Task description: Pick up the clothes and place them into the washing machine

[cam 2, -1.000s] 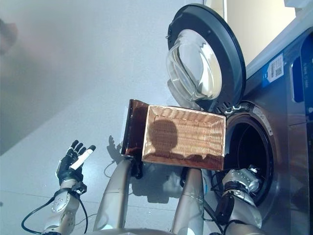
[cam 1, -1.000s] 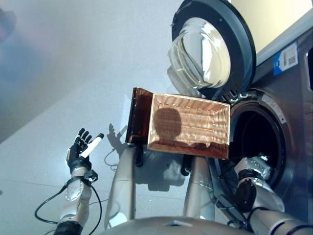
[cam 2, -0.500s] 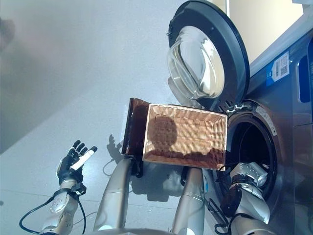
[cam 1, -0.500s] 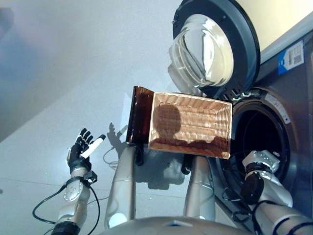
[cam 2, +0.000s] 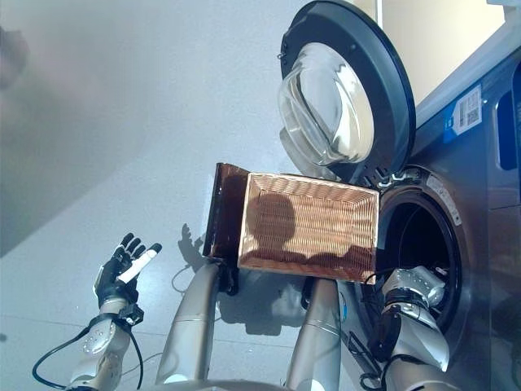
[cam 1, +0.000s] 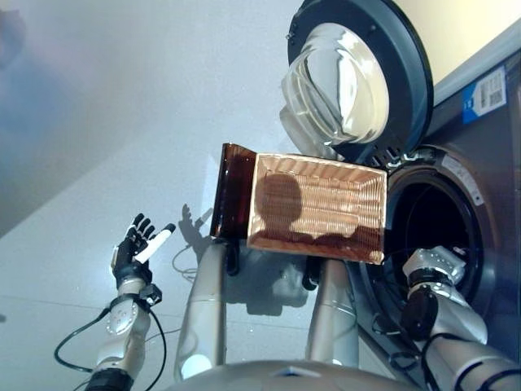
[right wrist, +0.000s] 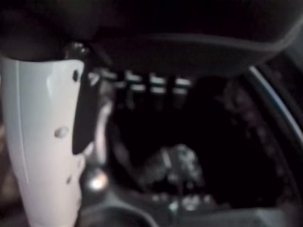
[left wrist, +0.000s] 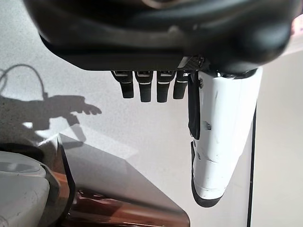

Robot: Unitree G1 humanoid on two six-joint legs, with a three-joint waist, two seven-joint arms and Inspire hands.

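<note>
The wicker basket (cam 1: 317, 208) rests empty on the low dark brown box (cam 1: 234, 191) beside the washing machine (cam 1: 488, 163). The machine's round door (cam 1: 350, 81) stands open. My right arm reaches into the drum mouth (cam 1: 427, 216). In the right wrist view my right hand (right wrist: 38, 142) has straight fingers and holds nothing; past it a pale crumpled shape (right wrist: 177, 163), which looks like cloth, lies in the dark drum. My left hand (cam 1: 134, 248) hangs open and empty at the lower left, over the floor; it also shows in the left wrist view (left wrist: 222, 137).
Pale grey floor (cam 1: 98, 122) spreads to the left of the basket and box. The open door juts out above the basket. A pale wall (cam 1: 456, 24) stands behind the machine.
My right arm has shifted a little farther toward the drum. The left hand and the basket have not moved.
</note>
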